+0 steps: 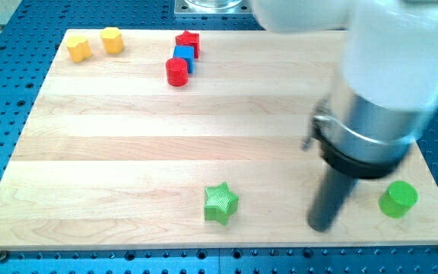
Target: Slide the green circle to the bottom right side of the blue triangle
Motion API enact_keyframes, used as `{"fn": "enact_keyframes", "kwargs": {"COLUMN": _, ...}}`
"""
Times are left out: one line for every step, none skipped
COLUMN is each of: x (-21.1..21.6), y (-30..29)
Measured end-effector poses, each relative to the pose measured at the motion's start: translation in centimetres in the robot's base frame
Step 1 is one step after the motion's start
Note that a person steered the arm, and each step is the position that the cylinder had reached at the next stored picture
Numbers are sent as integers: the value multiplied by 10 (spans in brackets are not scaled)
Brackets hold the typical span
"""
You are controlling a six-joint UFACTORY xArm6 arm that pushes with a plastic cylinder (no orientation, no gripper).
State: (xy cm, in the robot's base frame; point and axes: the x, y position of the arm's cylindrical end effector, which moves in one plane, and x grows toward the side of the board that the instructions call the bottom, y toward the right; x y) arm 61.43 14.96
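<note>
The green circle sits near the board's bottom right corner. My tip rests on the board to the left of it, a clear gap apart, and to the right of the green star. No blue triangle shows; the arm's large body covers the upper right of the board. A blue cube lies at the view's top, between a red star and a red cylinder.
Two yellow blocks lie at the board's top left corner. The wooden board sits on a blue perforated table; its bottom edge runs just below my tip.
</note>
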Motion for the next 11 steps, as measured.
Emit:
{"fn": "enact_keyframes", "kwargs": {"x": 4, "y": 57}}
{"fn": "enact_keyframes", "kwargs": {"x": 3, "y": 154}}
{"fn": "enact_keyframes", "kwargs": {"x": -30, "y": 192}}
{"fn": "enact_keyframes", "kwargs": {"x": -41, "y": 167}}
{"fn": "enact_keyframes", "kwargs": {"x": -16, "y": 118}}
{"fn": "enact_keyframes", "kwargs": {"x": -13, "y": 96}}
{"fn": "enact_keyframes", "kwargs": {"x": -31, "y": 124}}
{"fn": "enact_keyframes", "kwargs": {"x": -36, "y": 114}}
{"fn": "enact_keyframes", "kwargs": {"x": -36, "y": 92}}
{"fn": "enact_keyframes", "kwargs": {"x": -37, "y": 91}}
{"fn": "enact_keyframes", "kwargs": {"x": -34, "y": 124}}
